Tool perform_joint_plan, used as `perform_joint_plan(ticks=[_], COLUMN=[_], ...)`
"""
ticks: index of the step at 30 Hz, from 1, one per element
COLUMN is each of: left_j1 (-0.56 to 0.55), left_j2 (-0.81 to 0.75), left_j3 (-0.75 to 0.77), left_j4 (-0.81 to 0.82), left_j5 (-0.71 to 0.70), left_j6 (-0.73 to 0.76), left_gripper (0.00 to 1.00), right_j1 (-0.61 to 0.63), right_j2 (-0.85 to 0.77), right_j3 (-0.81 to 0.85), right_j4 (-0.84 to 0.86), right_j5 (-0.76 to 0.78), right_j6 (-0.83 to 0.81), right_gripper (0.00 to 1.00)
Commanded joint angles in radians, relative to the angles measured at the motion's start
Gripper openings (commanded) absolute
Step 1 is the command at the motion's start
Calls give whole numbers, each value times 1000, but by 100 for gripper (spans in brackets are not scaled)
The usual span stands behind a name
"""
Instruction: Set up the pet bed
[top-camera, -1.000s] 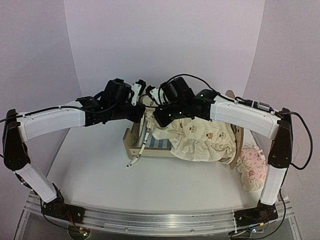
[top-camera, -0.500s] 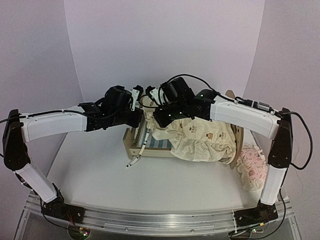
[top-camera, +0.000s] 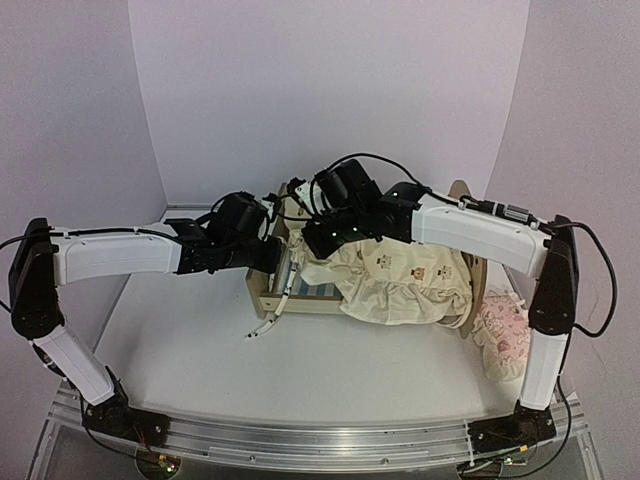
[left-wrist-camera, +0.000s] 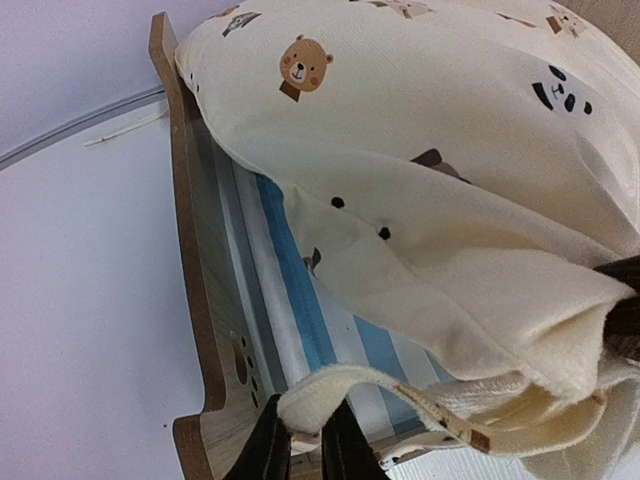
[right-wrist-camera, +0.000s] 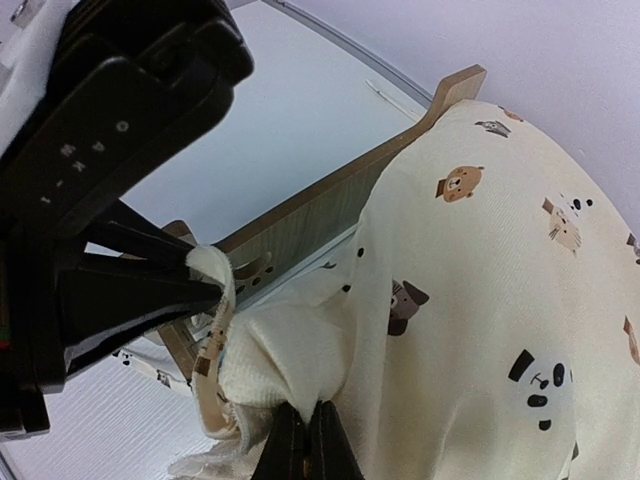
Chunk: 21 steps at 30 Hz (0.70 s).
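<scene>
Apparently covering the pet bed with the cushion; bed found right under that cushion. Shows a light wood frame and a blue-and-white striped base, bare only at the cushion's end toward the left arm, elsewhere hidden by bunched fabric. Pinching a narrow fabric strap there with the left gripper; clenching the fabric just beside with the right gripper. Next, probably: draw that end flat over the stripes, then let go.

left arm and right arm white shell links, black joints, black cable clipped along right arm, black bases on aluminium rail, left gripper slim black fingers
</scene>
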Motion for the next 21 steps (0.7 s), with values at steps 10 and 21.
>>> perform_joint_plan(ticks=[10,21], left_j1=[0,0], left_j2=[-74,-136], left_j3=[49,-11], left_j4=[-263,-334], left_j5=[51,5], left_j6=[-135,-161], left_gripper=[58,55], right_j1=[2,2], right_j2=[90,124], right_j3=[108,141], right_j4=[-2,-25], right_j5=[54,174], right_j6=[8,2], right_gripper=[0,0])
